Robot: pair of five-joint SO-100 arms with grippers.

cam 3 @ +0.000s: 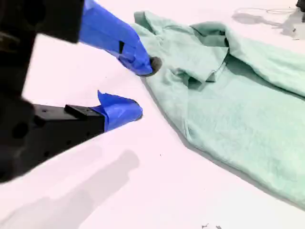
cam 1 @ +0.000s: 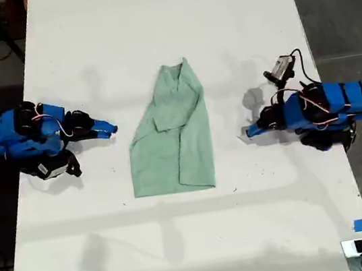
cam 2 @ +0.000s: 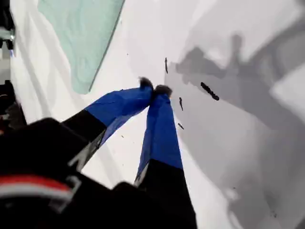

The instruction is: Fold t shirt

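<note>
My first claw (cam 2: pixel 153 89) sits pinched closed, holding nothing, beside the t shirt (cam 1: pixel 172 134); my second claw (cam 3: pixel 143 90) gapes wide, upper tip at its hem, on the bench (cam 1: pixel 232 19)

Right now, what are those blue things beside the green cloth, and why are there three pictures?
The blue things are two small robot arms. Each ends in a gripper, a pincer that works like two fingers. One picture is taken from above and shows the whole white table. The other two come from little cameras riding on the grippers, so you look along the pincers. A pale green t shirt lies wrinkled and partly folded between the arms. My first gripper is pinched shut on nothing, over bare table. My second gripper is open, right beside the shirt's edge. Nothing is held.
</note>
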